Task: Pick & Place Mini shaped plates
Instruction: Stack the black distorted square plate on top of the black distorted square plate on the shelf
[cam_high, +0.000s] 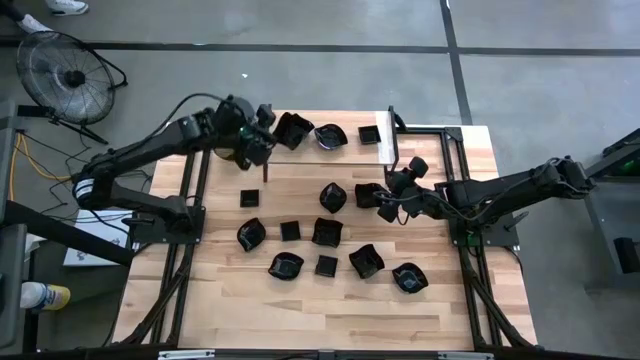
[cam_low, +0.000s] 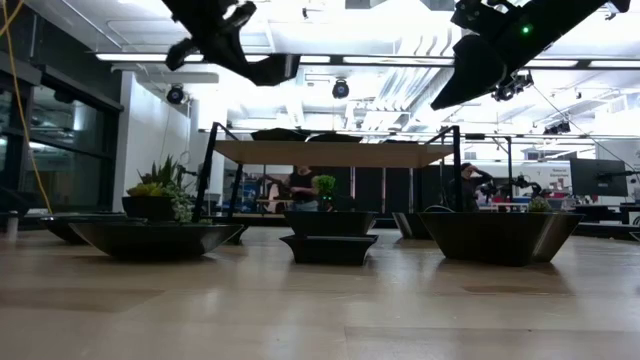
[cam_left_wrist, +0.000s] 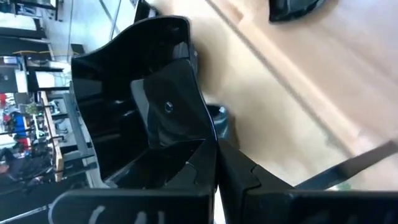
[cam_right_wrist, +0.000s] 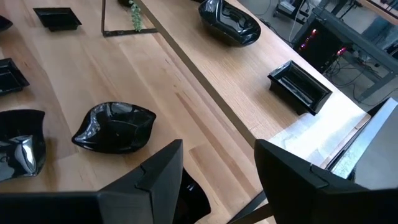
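Several mini shaped plates, small glossy black dishes, lie flat across the wooden table (cam_high: 330, 300), among them a leaf-like one (cam_right_wrist: 115, 127) and a rounded one (cam_high: 408, 277). My left gripper (cam_high: 268, 135) is raised over the table's far left part, shut on one angular black plate (cam_left_wrist: 143, 106), which also shows high up in the low view (cam_low: 265, 68). My right gripper (cam_high: 385, 207) hangs open above the plates at the table's right middle, its fingers (cam_right_wrist: 158, 171) partly apart and touching nothing. My left gripper pinches one side wall of the plate at its rim (cam_left_wrist: 208, 140) between its two fingers. The plate stands out beyond the fingertips, tipped on edge with its hollow turned sideways. It is lifted clear of the table.
A dark metal frame (cam_high: 455, 130) edges the table. A white sheet (cam_high: 385, 150) lies at the far right beside a rectangular dish (cam_right_wrist: 300, 87). A small potted plant (cam_low: 165, 190) stands at the far side. A fan (cam_high: 60, 75) stands on the floor; people (cam_low: 300, 185) are in the room beyond.
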